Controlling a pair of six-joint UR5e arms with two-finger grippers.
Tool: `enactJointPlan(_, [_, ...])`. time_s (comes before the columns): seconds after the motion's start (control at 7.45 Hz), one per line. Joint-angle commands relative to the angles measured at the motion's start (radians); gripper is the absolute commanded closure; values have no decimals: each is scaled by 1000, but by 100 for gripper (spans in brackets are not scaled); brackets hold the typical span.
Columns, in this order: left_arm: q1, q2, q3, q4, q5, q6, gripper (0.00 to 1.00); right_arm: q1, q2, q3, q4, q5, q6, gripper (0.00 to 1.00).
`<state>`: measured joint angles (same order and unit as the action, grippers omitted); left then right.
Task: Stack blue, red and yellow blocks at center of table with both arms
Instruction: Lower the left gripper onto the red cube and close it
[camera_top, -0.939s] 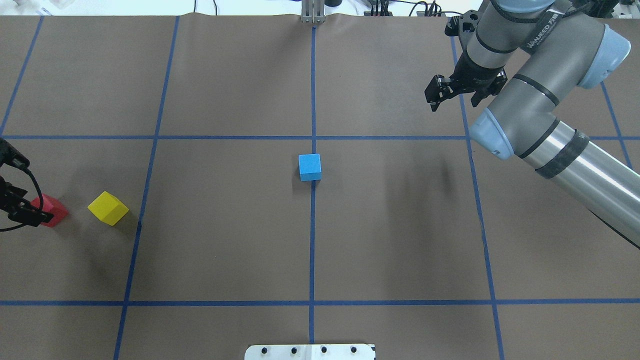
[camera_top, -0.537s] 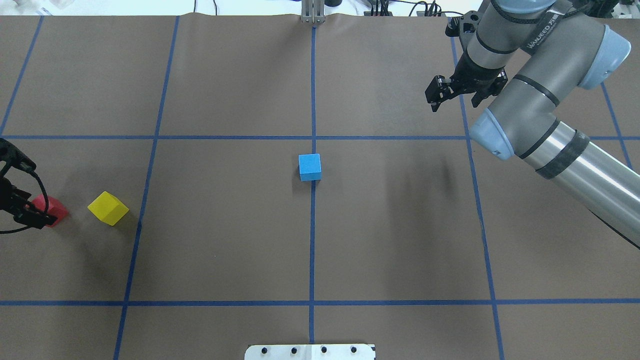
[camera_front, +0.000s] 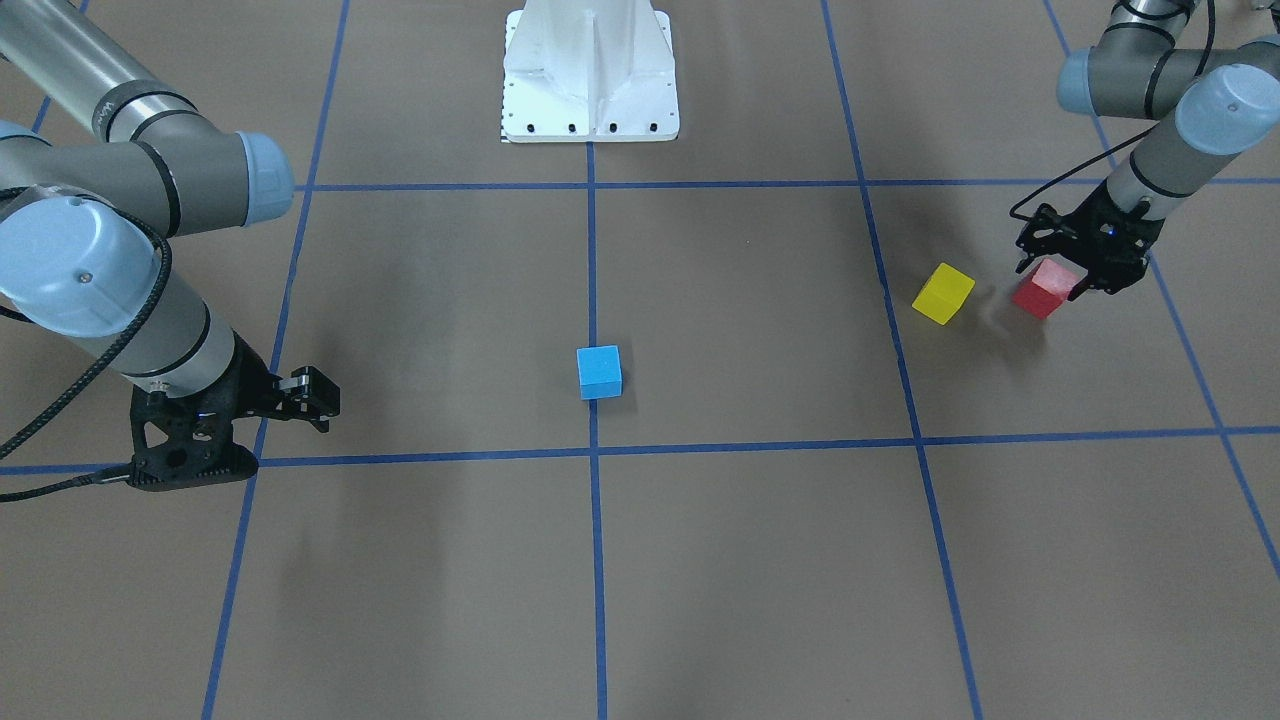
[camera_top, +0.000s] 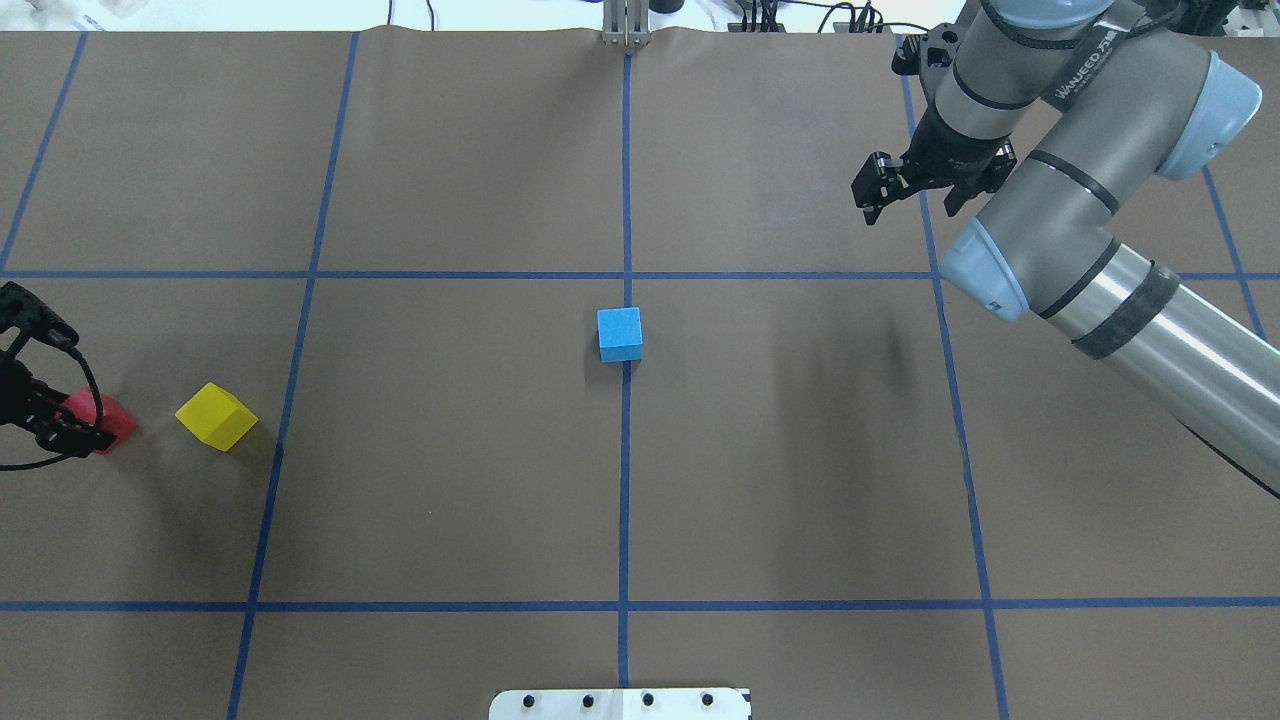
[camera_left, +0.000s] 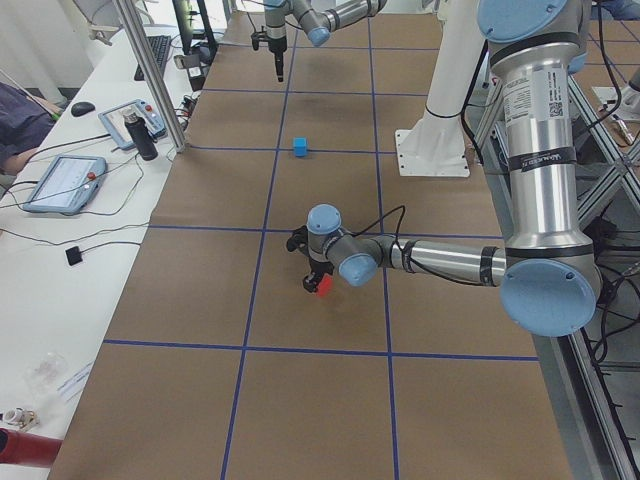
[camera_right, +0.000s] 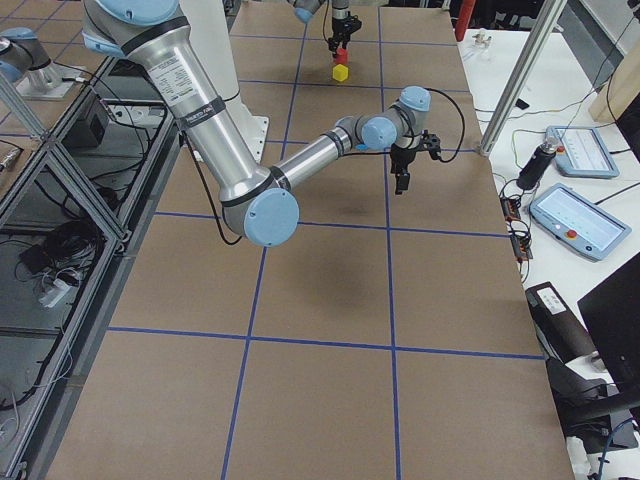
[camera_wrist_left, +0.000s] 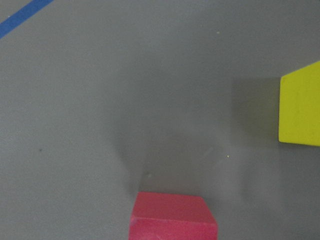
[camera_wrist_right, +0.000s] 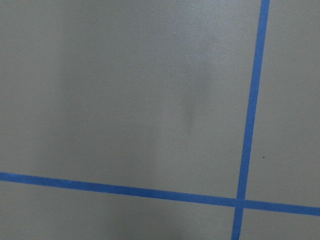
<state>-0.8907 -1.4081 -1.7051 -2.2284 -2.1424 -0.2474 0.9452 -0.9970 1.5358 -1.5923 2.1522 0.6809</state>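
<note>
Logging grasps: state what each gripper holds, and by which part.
Right gripper holds nothing. Left gripper is still open at the red block; it is not yet clamped on the block.

Robotics lab — two grey jointed arms (camera_top: 1100, 200) on a bolted white pedestal (camera_front: 590, 70), a brown table (camera_top: 450, 150) gridded in blue tape, teach pendants (camera_right: 583, 220) and loose cables on a white bench (camera_left: 60, 270) along the tabletop's edge opposite the robot, an aluminium post (camera_right: 521, 75) beside it.
</note>
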Motion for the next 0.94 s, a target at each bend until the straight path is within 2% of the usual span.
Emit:
enactJointPlan(0.0, [-2,1,-10,3,9,-7,100,0,1,1,0,0,3,1])
enactJointPlan(0.13, [-5,4,-30,9,-1,-12,100,0,1,3,0,0,5,1])
enactJointPlan(0.27, [-8,0,-71,74,-5,-13,100,0,3,1,0,0,3,1])
enactJointPlan(0.4, [-7,-32,-156,242,-4,-19,100,1,3,3,0,1,2,1])
enactJointPlan(0.54, [-13,-148,-201,436,-2,-23,100,3,3,3,0,11,-4,1])
enactJointPlan(0.81, [-8,-424,-203,731,-4,-157,100,17,1,1,-3,27,-6,1])
